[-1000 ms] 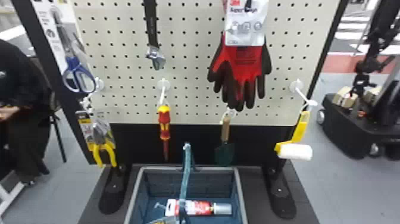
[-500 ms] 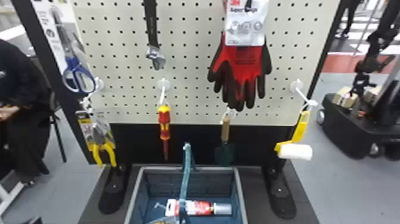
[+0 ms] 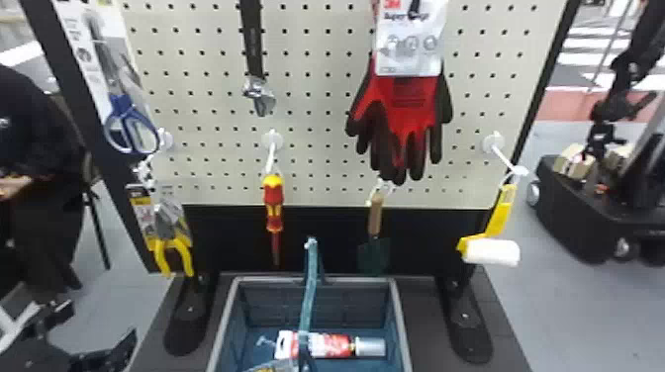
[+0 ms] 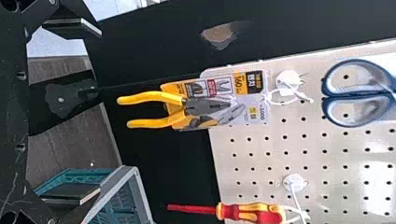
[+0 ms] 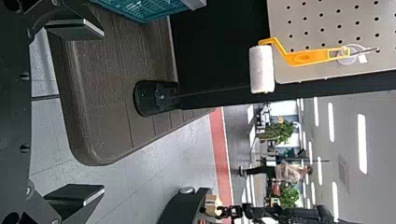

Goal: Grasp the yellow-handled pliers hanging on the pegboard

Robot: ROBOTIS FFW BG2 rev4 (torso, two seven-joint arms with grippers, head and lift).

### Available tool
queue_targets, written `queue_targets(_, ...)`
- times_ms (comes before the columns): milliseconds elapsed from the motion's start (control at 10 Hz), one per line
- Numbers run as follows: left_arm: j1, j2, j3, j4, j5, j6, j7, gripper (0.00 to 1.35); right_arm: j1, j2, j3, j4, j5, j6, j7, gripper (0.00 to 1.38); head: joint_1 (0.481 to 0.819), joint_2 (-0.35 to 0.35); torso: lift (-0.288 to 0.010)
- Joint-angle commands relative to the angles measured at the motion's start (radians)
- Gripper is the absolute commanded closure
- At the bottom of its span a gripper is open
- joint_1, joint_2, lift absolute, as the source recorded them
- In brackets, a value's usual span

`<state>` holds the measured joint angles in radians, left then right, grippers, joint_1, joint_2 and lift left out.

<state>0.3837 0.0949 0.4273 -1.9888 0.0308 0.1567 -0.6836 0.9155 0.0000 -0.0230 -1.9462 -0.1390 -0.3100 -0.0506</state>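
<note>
The yellow-handled pliers (image 3: pixel 173 247) hang at the low left corner of the pegboard (image 3: pixel 316 163), a flat cream board full of little round holes. They have two smooth, curved yellow handles pointing down and a grey metal nose pointing up. They are tied to a yellow card that dangles from a round white hook. The left gripper (image 4: pixel 93 109) faces the pliers but does not touch them. Its two flat black fingers are spread wide apart and hold nothing. The right gripper (image 5: pixel 88 109) is over on the other side, facing the paint roller (image 3: pixel 490 250), which is a fluffy white roll on a bent yellow handle. Its fingers are spread wide too, with nothing between them. On the board there are also scissors (image 3: pixel 131 126) with blue loop handles, a shiny metal wrench (image 3: pixel 257 89), and a pair of red and black gloves (image 3: pixel 401 118). Lower down hang a red and yellow screwdriver (image 3: pixel 273 208) and a small trowel (image 3: pixel 374 237) with a wooden grip. Below the board sits a blue basket (image 3: pixel 222 321) with mesh walls, and a tube (image 3: pixel 329 345) lies inside it.
</note>
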Motion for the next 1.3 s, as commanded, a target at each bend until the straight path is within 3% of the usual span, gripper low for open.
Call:
queue_targets(0,-0.117,0.045,-0.004,0.132,0.017,-0.019,-0.04,0.14,0.0,0.001,0.0,0.001,-0.001,0.0,0.0,0.13,0.549,0.0,-0.1)
queue_targets(400,-0.411,0.143,-0.035,0.424,0.113,-0.008,-0.238,0.14,-0.006,0.001,0.0,0.006,-0.002,0.0,0.0,0.13,0.549,0.0,-0.1)
queue_targets(700,-0.632,0.235,-0.174,0.657,0.158,0.07,-0.419,0.14,-0.013,0.001,0.002,0.011,-0.002,0.0,0.0,0.13,0.549,0.0,-0.1)
queue_targets(800,-0.684,0.244,-0.194,0.714,0.149,0.081,-0.47,0.14,-0.022,0.001,0.002,0.016,-0.002,0.0,0.002,0.13,0.549,0.0,-0.1)
queue_targets(1200,-0.765,0.272,-0.213,0.709,0.061,0.138,-0.61,0.17,-0.011,0.001,0.002,0.018,-0.005,0.0,0.002,0.13,0.549,0.0,-0.1)
